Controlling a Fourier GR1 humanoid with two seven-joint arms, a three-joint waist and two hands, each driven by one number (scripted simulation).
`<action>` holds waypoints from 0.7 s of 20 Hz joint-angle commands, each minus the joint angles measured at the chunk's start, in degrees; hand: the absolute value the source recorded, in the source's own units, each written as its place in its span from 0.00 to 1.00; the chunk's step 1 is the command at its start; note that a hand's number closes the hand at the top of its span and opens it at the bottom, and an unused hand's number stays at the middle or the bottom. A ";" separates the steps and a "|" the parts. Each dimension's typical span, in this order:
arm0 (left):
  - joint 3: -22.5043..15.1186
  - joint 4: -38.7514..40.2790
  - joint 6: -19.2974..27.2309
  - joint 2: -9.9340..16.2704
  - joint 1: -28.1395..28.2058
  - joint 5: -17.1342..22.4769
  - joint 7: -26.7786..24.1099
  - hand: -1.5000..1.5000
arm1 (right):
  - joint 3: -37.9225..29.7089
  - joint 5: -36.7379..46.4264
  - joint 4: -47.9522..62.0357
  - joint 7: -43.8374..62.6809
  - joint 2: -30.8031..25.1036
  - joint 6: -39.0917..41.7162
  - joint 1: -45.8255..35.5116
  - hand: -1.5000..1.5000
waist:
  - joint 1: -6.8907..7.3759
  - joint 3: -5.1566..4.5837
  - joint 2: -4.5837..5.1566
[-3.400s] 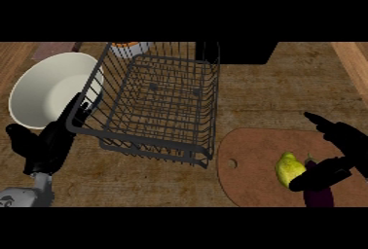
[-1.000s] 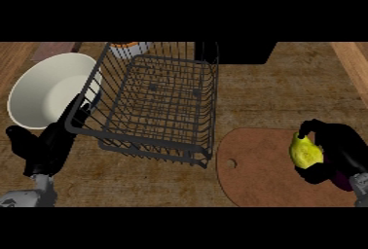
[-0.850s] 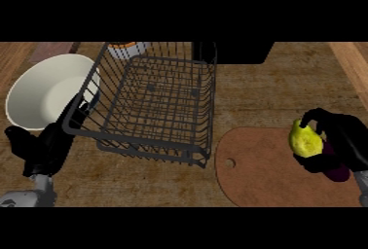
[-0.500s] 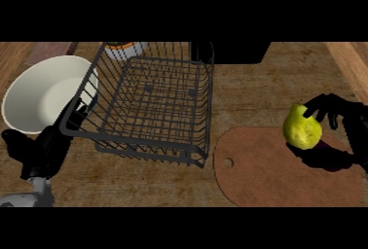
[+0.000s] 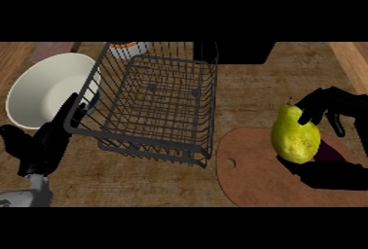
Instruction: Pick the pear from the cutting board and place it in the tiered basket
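A yellow-green pear hangs upright above the round brown cutting board at the lower right. My right hand is shut on the pear, fingers curled over its right side and thumb under it. The dark wire tiered basket stands in the middle, to the left of the pear, with nothing in its upper tier. My left hand rests at the lower left beside the basket's left rim, fingers straight.
A large white bowl sits at the left, partly behind the basket's rim. A white and orange container stands behind the basket. A dark purple object lies on the board under my right hand. A black appliance is at the back.
My right hand closed on the pear on the board and lifted it up. The pear now stands higher and closer to view. The left hand barely moved.
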 commanded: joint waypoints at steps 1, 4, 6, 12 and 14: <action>-1.79 -3.38 1.14 -1.62 0.32 -1.51 2.13 0.50 | 6.79 5.81 -2.56 9.22 6.43 1.90 -7.07 1.00 | 0.70 -0.02 0.09; 0.27 0.71 -1.47 -0.60 1.15 -0.59 -1.75 0.50 | 7.27 5.11 0.57 17.65 10.07 6.73 -18.85 1.00 | 1.00 -0.07 0.16; -0.58 2.13 -0.92 -2.09 -0.92 -1.10 -1.46 0.50 | 10.14 6.59 -1.68 23.55 14.23 7.60 -21.09 1.00 | 0.57 -0.07 0.09; 1.19 -0.85 -2.47 -0.21 1.24 -0.30 0.05 0.50 | 15.99 16.43 12.87 27.14 28.56 5.21 -30.60 1.00 | 1.07 -0.02 0.15; 2.31 3.90 -4.17 -0.18 -0.40 0.00 -3.43 0.50 | 14.00 14.74 15.67 30.43 30.80 9.77 -35.75 1.00 | 0.69 -0.05 0.19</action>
